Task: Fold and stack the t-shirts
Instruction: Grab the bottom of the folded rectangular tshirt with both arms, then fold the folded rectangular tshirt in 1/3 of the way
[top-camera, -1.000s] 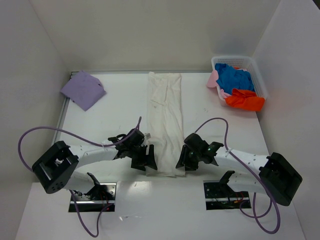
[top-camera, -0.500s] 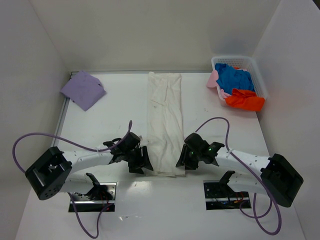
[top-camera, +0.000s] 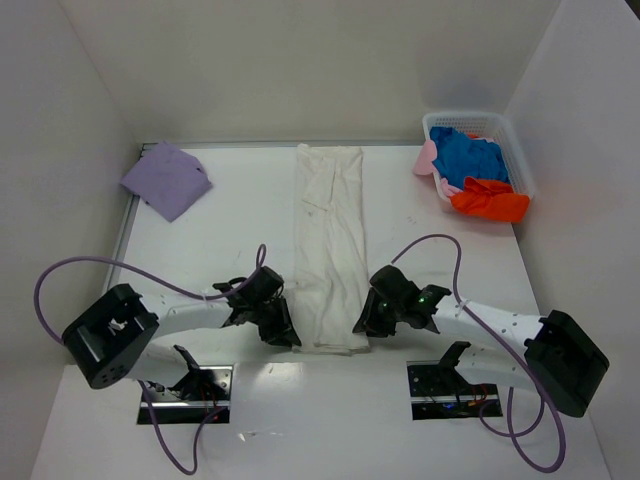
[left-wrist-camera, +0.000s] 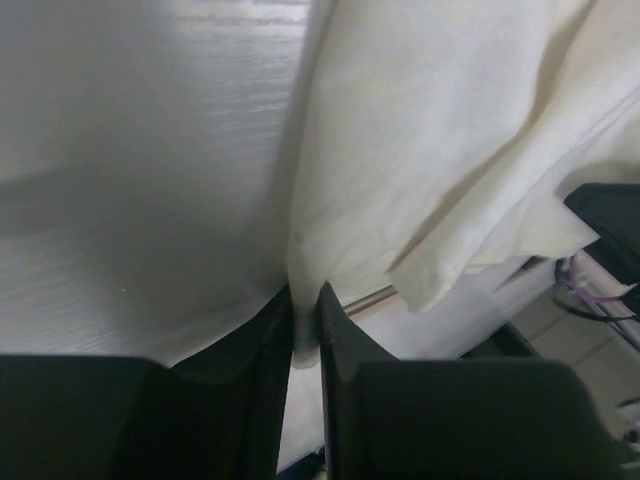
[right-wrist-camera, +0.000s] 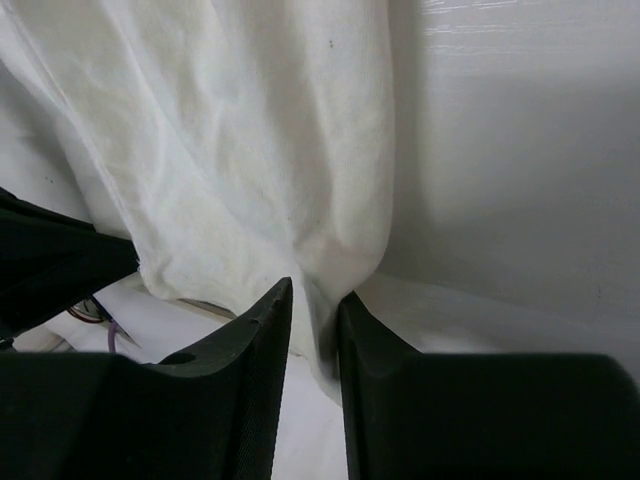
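Note:
The off-white t-shirt lies as a long narrow strip down the middle of the table. My left gripper is at its near left corner and my right gripper at its near right corner. In the left wrist view the left gripper is shut on a thin fold of the shirt's edge. In the right wrist view the right gripper has its jaws drawn close on a bunched fold of the shirt. A lavender t-shirt lies folded at the far left.
A white mesh basket stands at the far right, holding a blue shirt, an orange-red shirt and a pale pink one that hangs over its left rim. White walls close in the table on three sides.
The left gripper has slid in to the shirt's near left corner and closed on its edge. The right jaws have narrowed on the near right corner.

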